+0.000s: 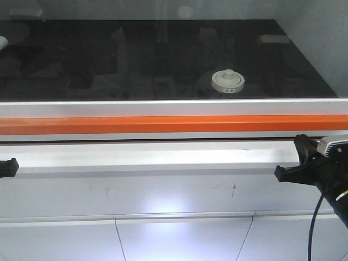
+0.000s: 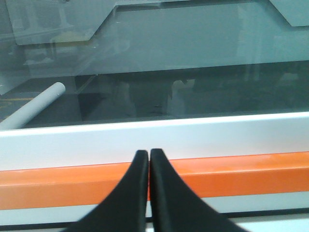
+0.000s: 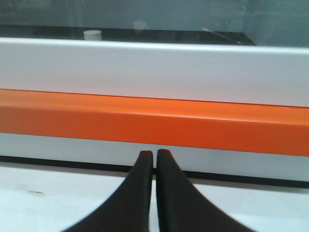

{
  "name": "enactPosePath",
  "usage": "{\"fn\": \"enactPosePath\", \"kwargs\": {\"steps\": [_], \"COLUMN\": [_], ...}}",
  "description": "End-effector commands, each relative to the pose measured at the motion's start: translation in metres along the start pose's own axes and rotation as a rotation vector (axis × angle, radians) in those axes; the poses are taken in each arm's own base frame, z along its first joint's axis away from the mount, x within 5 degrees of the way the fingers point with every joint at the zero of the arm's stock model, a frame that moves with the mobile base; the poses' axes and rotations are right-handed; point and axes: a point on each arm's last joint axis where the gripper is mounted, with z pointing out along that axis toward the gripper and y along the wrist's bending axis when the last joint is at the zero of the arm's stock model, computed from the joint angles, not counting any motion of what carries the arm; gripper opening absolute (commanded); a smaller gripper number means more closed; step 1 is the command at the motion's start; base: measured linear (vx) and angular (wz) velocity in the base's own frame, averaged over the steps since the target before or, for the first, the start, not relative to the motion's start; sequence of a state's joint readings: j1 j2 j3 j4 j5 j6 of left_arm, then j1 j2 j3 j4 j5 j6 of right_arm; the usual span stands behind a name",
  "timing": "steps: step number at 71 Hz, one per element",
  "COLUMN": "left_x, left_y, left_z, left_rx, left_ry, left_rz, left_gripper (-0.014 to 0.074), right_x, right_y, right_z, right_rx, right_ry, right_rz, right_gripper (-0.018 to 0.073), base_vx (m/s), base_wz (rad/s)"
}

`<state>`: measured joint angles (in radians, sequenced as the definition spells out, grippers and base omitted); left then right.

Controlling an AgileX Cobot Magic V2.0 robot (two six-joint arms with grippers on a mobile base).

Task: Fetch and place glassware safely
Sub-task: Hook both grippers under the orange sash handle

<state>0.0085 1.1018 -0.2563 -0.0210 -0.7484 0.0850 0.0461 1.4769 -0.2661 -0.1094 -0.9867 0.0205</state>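
Front view. Shows the glass jar (image 1: 228, 81) upright on the black worktop (image 1: 81, 60), right of centre and back from the front edge, cream lid (image 1: 228, 78) on with the knob up. Puts a white rail (image 1: 163, 107) and an orange band (image 1: 163, 125) between jar and robot. Catches only a black tip of the left gripper (image 1: 7, 166) at the left border. Has the right gripper (image 1: 296, 161) low at the right border. Leaves both below the rail and well apart from the jar, with the right one on the move.

Left wrist view. Has the left gripper (image 2: 148, 153) pressed closed, fingertips touching, nothing held, aimed at the orange band (image 2: 251, 174). Takes in a white tube (image 2: 34, 108) lying far left on the dark surface. Shows no jar.

Right wrist view. Has the right gripper (image 3: 155, 154) closed to a hairline slit, empty, facing the orange band (image 3: 217, 128). Just clears the rail to the lid (image 3: 92, 34), up and left. Suggests grasping is not yet begun: needs lifting over the rail and opening first.
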Motion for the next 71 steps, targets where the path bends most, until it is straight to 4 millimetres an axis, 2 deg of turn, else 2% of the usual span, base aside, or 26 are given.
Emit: {"fn": "enactPosePath", "kwargs": {"steps": [1,14,34,60,71], "left_x": [-0.016,-0.016,-0.016,-0.016,-0.015], "left_y": [0.001,0.001,0.001,0.001,0.001], "left_z": [0.002,0.002,0.002,0.002,0.002], "left_rx": [-0.009,-0.009,-0.009,-0.009,-0.008], "left_ry": [-0.116,-0.116,-0.116,-0.116,-0.105], "left_rz": [-0.004,-0.004,-0.004,-0.004,-0.004], "left_gripper": [-0.0007,-0.0007,-0.0007,-0.0007,-0.0007], "right_x": [-0.016,-0.009,0.007,0.005,-0.001], "right_y": [0.000,-0.001,-0.002,-0.004,-0.005], "right_z": [0.010,0.024,0.034,0.060,0.062], "right_rx": [-0.008,-0.009,-0.009,-0.001,0.000], "right_ry": [-0.127,-0.098,-0.074,-0.103,-0.158], "right_rz": [-0.028,-0.035,-0.039,-0.049,-0.050], "right_gripper": [-0.0001,-0.0001,-0.0001,-0.0001,-0.0001], "base_vx": [0.00,0.00,0.00,0.00,0.00], "base_wz": [0.00,0.00,0.00,0.00,0.00]}}
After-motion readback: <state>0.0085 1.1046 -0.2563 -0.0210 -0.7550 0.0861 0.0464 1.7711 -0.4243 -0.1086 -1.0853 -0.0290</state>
